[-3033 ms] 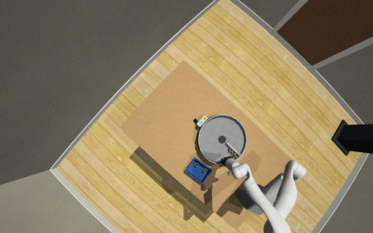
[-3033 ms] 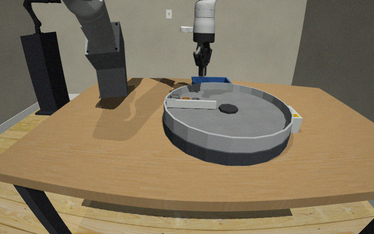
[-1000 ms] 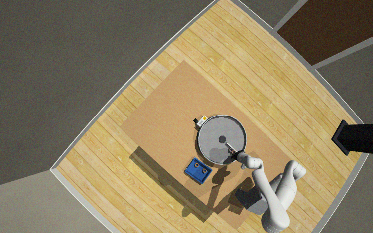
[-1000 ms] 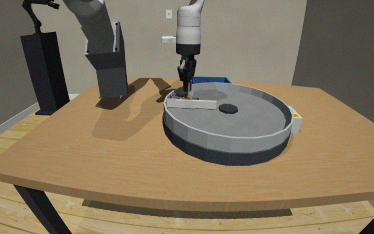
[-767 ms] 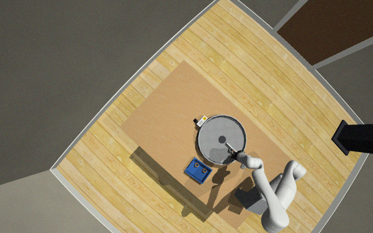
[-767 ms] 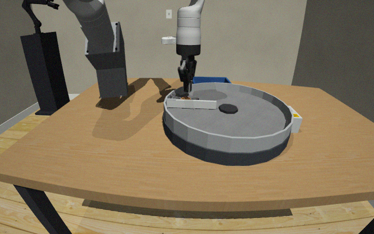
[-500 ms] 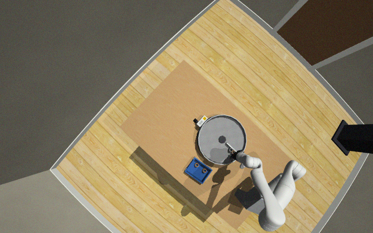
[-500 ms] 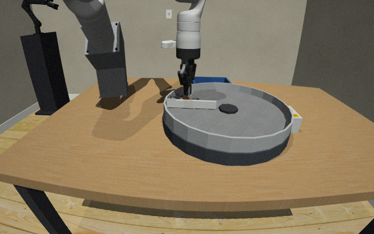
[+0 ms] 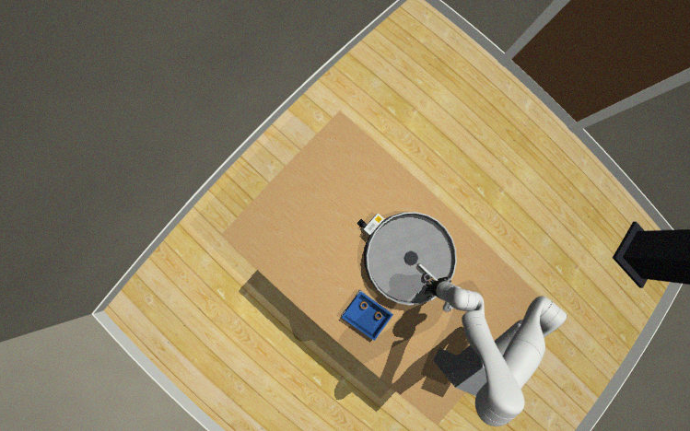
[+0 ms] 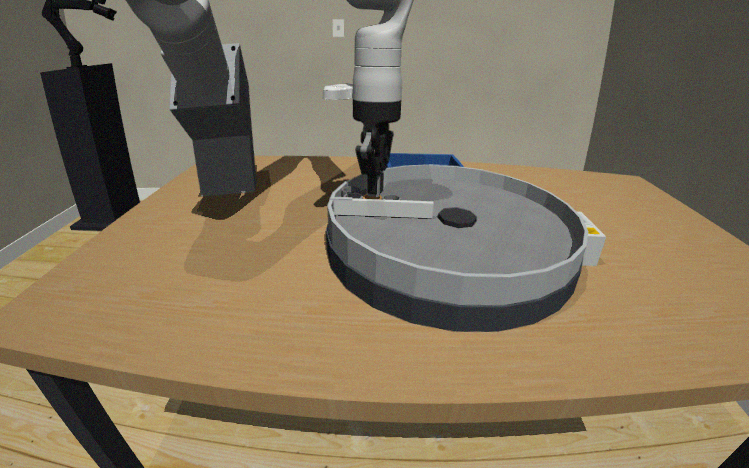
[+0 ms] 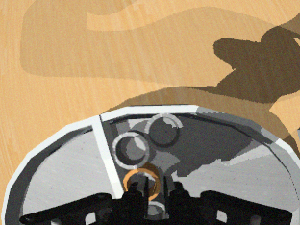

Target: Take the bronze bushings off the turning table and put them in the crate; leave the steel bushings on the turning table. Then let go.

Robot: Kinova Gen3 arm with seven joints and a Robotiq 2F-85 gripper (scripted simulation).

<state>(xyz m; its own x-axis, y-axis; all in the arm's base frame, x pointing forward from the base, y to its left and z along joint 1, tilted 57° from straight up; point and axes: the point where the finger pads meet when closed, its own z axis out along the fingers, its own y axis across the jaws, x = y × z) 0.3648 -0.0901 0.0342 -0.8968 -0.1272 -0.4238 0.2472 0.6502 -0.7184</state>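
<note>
Robot test cell in a plain indoor room; bare grey-beige walls (image 10: 481, 69), plank floor (image 9: 443, 107), one wooden table (image 10: 190, 302) carrying a grey turning table (image 10: 452, 279), a blue crate (image 9: 367, 315) and the arm's pedestal (image 10: 219, 145); black pedestal with a small black robot arm beside it.

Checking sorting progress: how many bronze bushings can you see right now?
3: two in the blue crate, at and; one on the turning table at the gripper, at.
</note>
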